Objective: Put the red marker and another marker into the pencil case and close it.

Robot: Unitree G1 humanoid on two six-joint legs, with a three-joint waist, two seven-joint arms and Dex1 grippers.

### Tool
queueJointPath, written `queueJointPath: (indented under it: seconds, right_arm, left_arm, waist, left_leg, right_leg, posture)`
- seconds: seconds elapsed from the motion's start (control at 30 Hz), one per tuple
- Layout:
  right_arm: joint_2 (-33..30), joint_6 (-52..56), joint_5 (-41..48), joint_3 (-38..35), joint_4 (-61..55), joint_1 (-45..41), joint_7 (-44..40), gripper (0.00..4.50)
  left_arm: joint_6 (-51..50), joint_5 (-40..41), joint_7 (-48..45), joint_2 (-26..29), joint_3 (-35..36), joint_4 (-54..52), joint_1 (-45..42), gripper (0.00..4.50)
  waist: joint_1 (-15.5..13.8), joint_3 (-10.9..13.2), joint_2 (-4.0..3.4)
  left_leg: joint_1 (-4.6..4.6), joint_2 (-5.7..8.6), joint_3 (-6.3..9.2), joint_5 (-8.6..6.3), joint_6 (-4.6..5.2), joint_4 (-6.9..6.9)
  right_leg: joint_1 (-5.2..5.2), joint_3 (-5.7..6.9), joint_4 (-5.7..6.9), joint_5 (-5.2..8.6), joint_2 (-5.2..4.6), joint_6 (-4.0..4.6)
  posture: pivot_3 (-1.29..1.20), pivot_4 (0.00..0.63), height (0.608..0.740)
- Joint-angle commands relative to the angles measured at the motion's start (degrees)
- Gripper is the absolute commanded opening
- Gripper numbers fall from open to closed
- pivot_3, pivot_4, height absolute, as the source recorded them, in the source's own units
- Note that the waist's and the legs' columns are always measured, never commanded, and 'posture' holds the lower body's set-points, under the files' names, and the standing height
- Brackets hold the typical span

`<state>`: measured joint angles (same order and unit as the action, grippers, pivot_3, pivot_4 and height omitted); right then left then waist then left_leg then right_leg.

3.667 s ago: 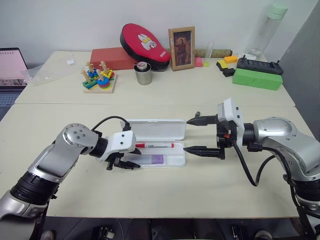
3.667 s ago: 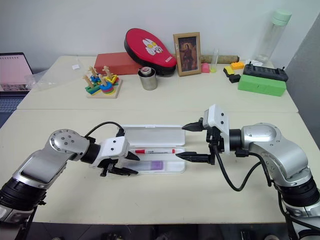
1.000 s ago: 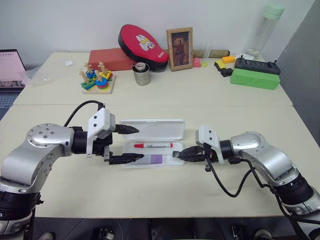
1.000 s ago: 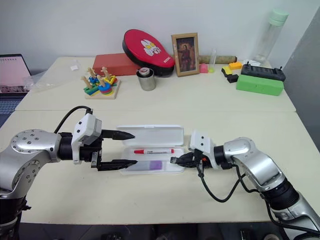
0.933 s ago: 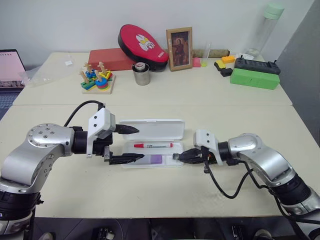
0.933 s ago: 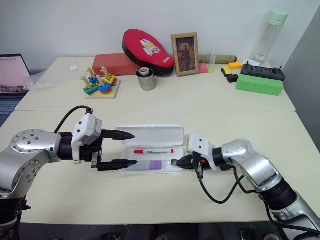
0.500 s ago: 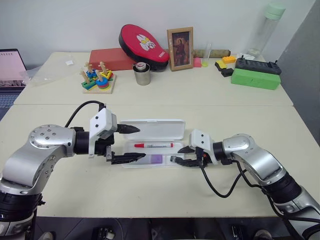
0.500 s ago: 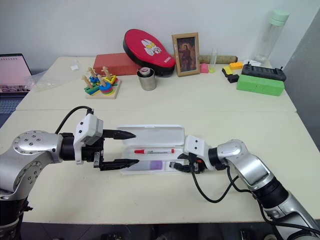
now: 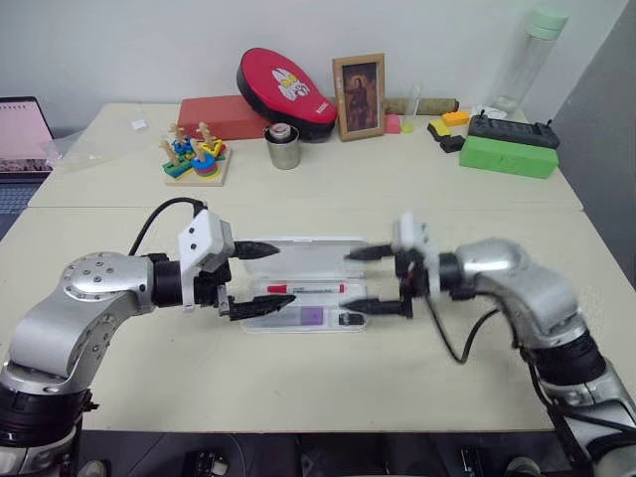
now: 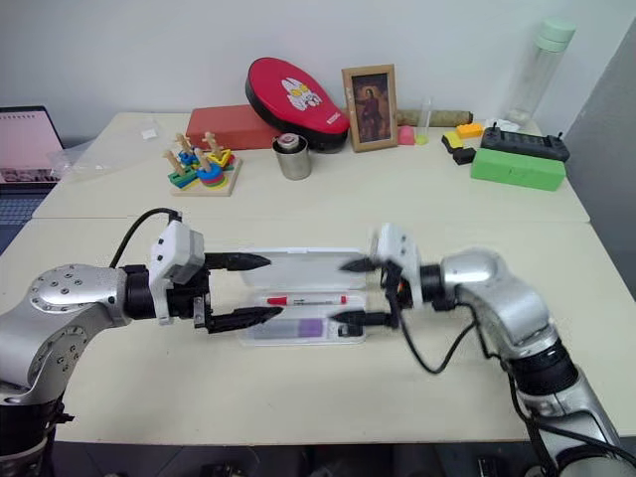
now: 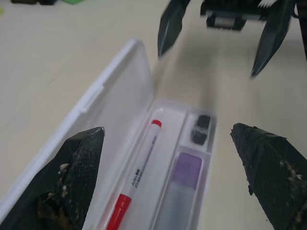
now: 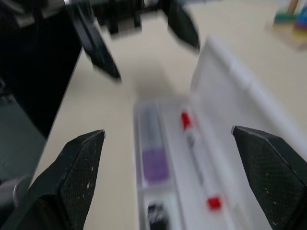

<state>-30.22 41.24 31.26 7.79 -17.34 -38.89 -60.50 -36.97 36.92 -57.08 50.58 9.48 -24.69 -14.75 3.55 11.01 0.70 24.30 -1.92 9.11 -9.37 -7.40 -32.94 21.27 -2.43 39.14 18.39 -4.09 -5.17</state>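
The pencil case (image 9: 308,254) lies open in the middle of the table, lid tipped back. In its tray lie the red marker (image 9: 306,289) in the far slot and the lilac marker (image 9: 303,316) with its purple cap in the near slot. A small black piece (image 9: 350,319) sits in the end compartment. My left gripper (image 9: 286,274) hovers open over the case's left end, pointing right. My right gripper (image 9: 349,279) hovers open over the right end, facing it. Both are empty. The left wrist view shows the red marker (image 11: 139,177), the lilac marker (image 11: 180,187) and the right gripper (image 11: 206,64).
Along the back of the table stand a wooden stacking toy (image 9: 196,154), a metal cup (image 9: 284,147), a framed picture (image 9: 360,95), a red pad (image 9: 286,85) on a red box, a green box (image 9: 509,156) and a tall bottle (image 9: 525,60). A laptop (image 9: 22,129) sits far left.
My right gripper has gone from shut to open and has risen from the table at the case's right end. The small black piece now lies in the end compartment. The left gripper has risen and opened wider.
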Motion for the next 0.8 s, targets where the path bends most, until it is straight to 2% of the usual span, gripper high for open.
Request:
queueJointPath:
  seconds: [0.03, 0.13, 0.37, 0.7, 0.8]
  right_arm:
    - [3.03, 2.63, 1.87, -4.03, 5.49, -7.67, 5.51, 4.46]
    - [6.58, 3.14, -3.41, -3.14, 16.4, -14.37, 13.08, 4.02]
    - [10.74, 0.73, -13.33, 4.26, 27.91, -20.1, 17.91, 2.49]
    - [11.93, -0.3, -17.94, 11.46, 25.58, -17.66, 13.61, 0.16]
    - [10.75, 0.05, -18.83, 14.08, 22.22, -15.74, 11.77, 0.06]
  left_arm:
    - [-4.47, 8.32, 6.54, -2.47, 9.42, -3.91, 0.93, 4.5]
    - [-6.4, 11.61, 10.4, -3.57, 14.76, -5.78, 2.68, 4.5]
    - [-8.68, 16.75, 14.98, -3.82, 19.73, -9.79, 7.22, 4.5]
    - [-8.33, 18.45, 16.94, -2.48, 20.26, -10.71, 9.29, 4.5]
    - [-8.32, 18.53, 16.6, -2.03, 19.83, -10.55, 9.21, 4.5]
  waist:
    - [0.06, 0.0, 0.0]
    - [0.18, -0.01, 0.02]
    - [0.73, -0.02, 0.03]
    - [1.0, -0.02, 0.03]
    - [1.09, -0.02, 0.03]
  left_leg:
    - [-0.02, 0.0, 0.0, 0.0, 0.0, 0.0]
    - [-0.05, 0.0, 0.02, 0.0, 0.0, 0.0]
    - [-0.02, 0.0, 0.01, 0.0, -0.01, 0.03]
    - [-0.02, 0.0, 0.0, 0.0, -0.01, 0.04]
    - [-0.03, 0.0, 0.0, 0.0, -0.01, 0.04]
  right_leg:
    - [-0.01, 0.0, 0.0, 0.0, 0.0, 0.0]
    - [-0.01, 0.01, 0.03, 0.0, 0.0, 0.01]
    - [0.04, 0.01, 0.08, -0.01, 0.0, 0.03]
    - [0.09, -0.01, 0.2, -0.01, 0.0, 0.05]
    - [0.09, -0.01, 0.2, -0.01, 0.0, 0.05]
  posture:
    - [0.0, 0.15, 0.74]
    - [0.0, 0.15, 0.74]
    - [0.0, 0.15, 0.74]
    - [0.0, 0.15, 0.74]
    - [0.0, 0.15, 0.74]
